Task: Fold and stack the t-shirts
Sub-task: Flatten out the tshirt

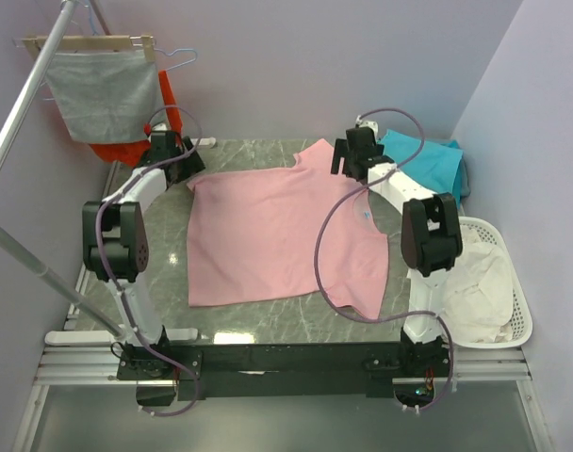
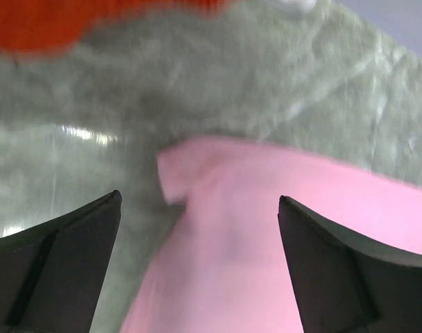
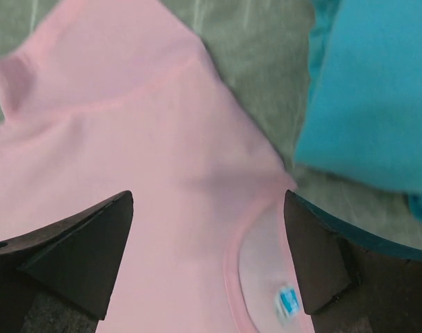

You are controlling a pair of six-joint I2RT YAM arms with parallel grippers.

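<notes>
Pink t-shirt (image 1: 282, 231) lies spread flat on the marble table (image 1: 296, 325) between my two arms, with the teal t-shirts (image 1: 428, 160) heaped at the far right corner beside it. My left gripper (image 2: 199, 201) hangs over the shirt's far left corner, jaws wide apart and holding nothing. My right gripper (image 3: 207, 198) stands equally wide and empty above the collar end.
</notes>
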